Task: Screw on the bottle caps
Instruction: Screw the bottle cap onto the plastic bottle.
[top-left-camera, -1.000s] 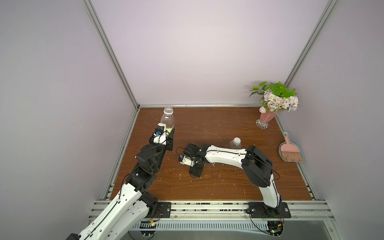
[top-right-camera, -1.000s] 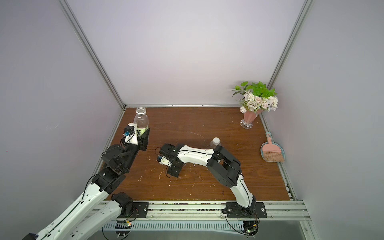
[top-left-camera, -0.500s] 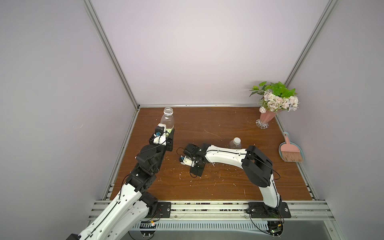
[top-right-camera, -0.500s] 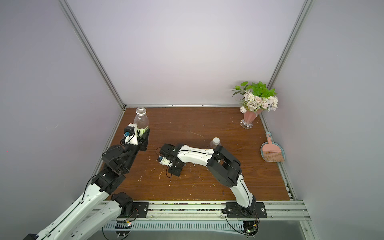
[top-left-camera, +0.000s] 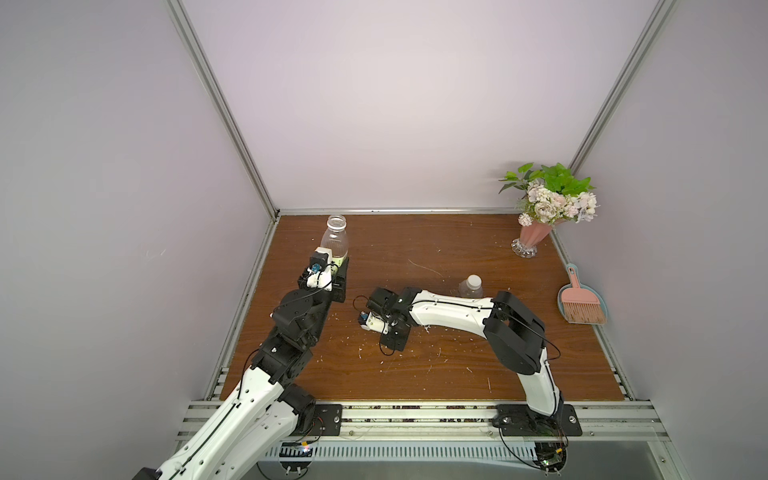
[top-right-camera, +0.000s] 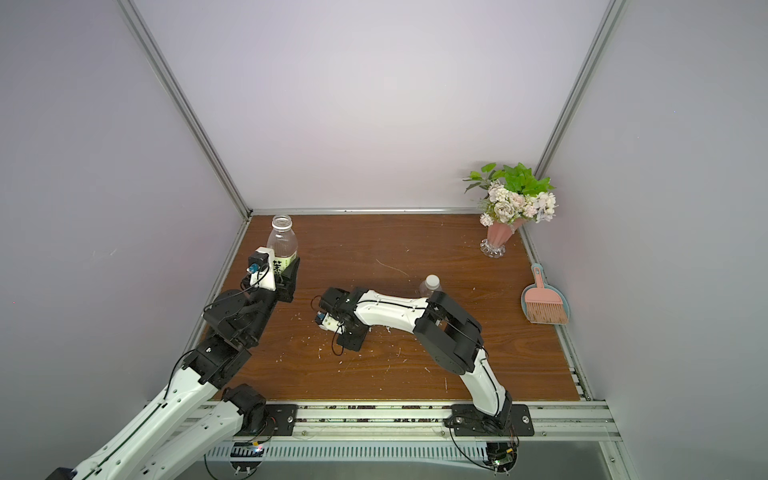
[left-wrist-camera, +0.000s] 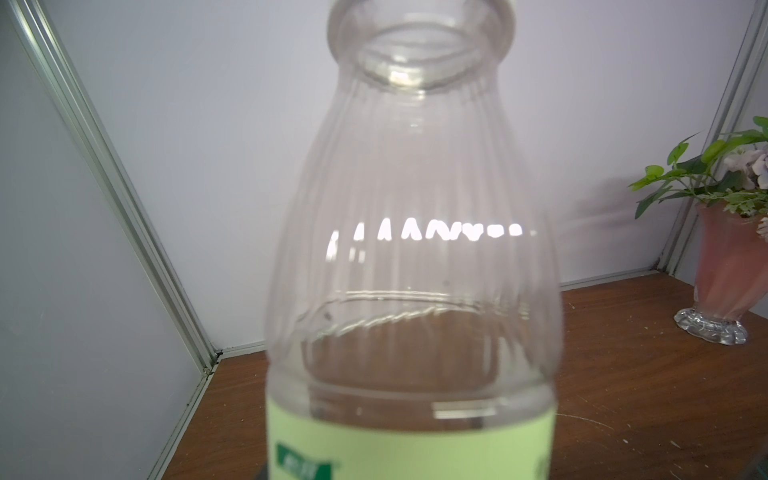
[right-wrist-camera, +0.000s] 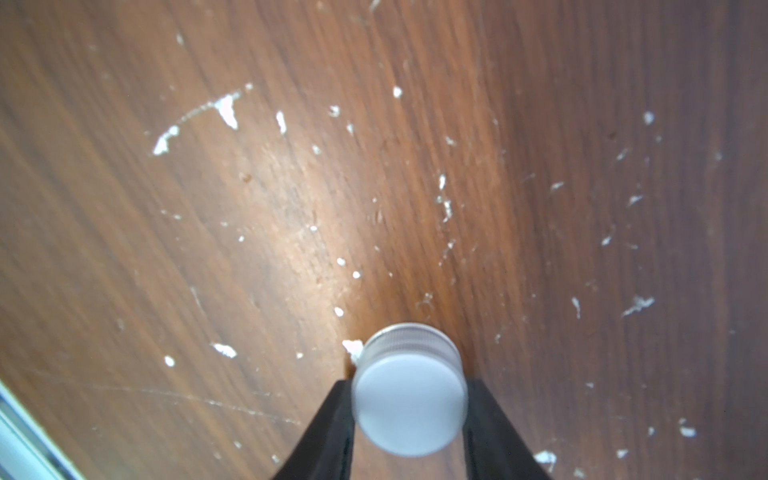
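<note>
My left gripper (top-left-camera: 340, 274) is shut on the lower body of the clear bottle (top-left-camera: 334, 239) with the yellow-green label (left-wrist-camera: 395, 440). It is held upright in the air at the left with its wide neck (left-wrist-camera: 419, 37) uncapped. Mid-table, my right gripper (right-wrist-camera: 409, 384) points down at the wooden table (right-wrist-camera: 249, 208). Its black fingers (right-wrist-camera: 338, 415) press both sides of a white bottle cap (right-wrist-camera: 409, 403) that rests on the wood. In both top views the second, nearly bare bottle (top-left-camera: 471, 287) stands behind the right arm with a white cap (top-right-camera: 432, 279) on its neck.
A pink flower vase (top-left-camera: 534, 239) stands in the far right corner. A light blue dustpan with a pink brush (top-left-camera: 582, 303) lies by the right wall. White crumbs (right-wrist-camera: 226, 110) are scattered over the wood. Walls close in the table, and a metal rail (top-left-camera: 415, 415) runs along the front.
The right gripper's jaws have closed in on the cap. Both arms have stayed almost where they were.
</note>
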